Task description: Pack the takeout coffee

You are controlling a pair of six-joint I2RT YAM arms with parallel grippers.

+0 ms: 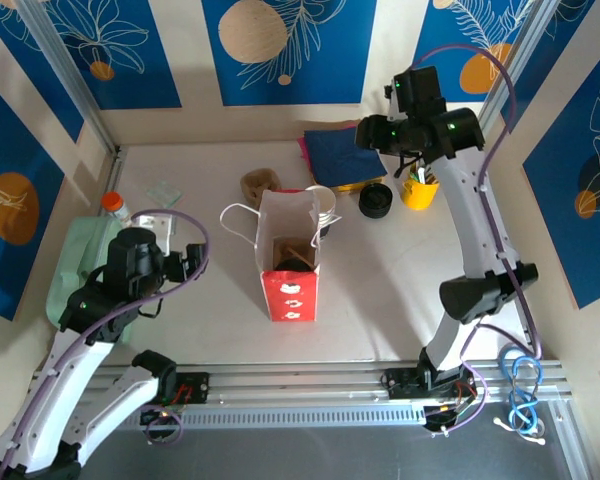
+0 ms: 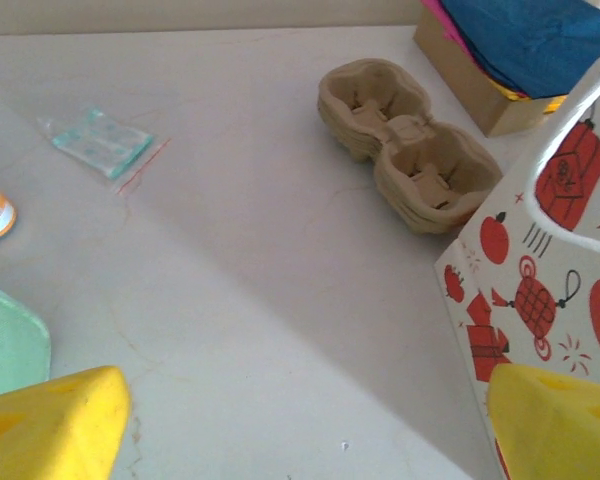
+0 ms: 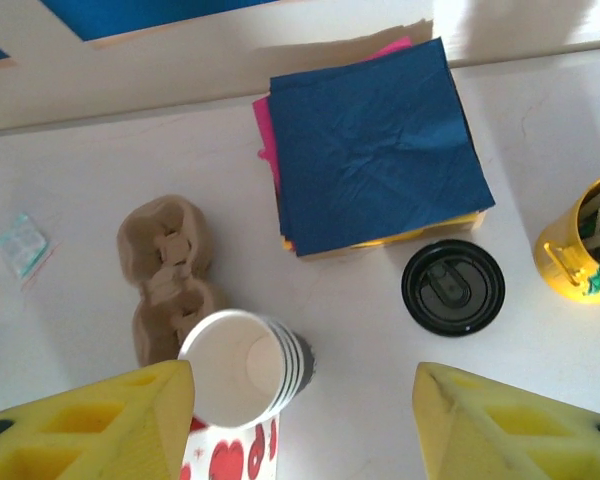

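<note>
Two grippers, both spread and empty. The right gripper (image 3: 302,375) hangs with its yellow fingers (image 3: 100,420) wide apart, gripping nothing. A stack of empty white paper cups, mouth up, sits just ahead of them, close against one finger, partly hiding the red-printed bag (image 3: 230,455). A black lid (image 3: 452,287) lies ahead of the other finger, with blue napkins (image 3: 375,140) beyond. The left gripper (image 2: 308,400) gapes wide, holding nothing, the bag right beside one finger and the pulp carrier (image 2: 405,140) farther ahead.
</note>
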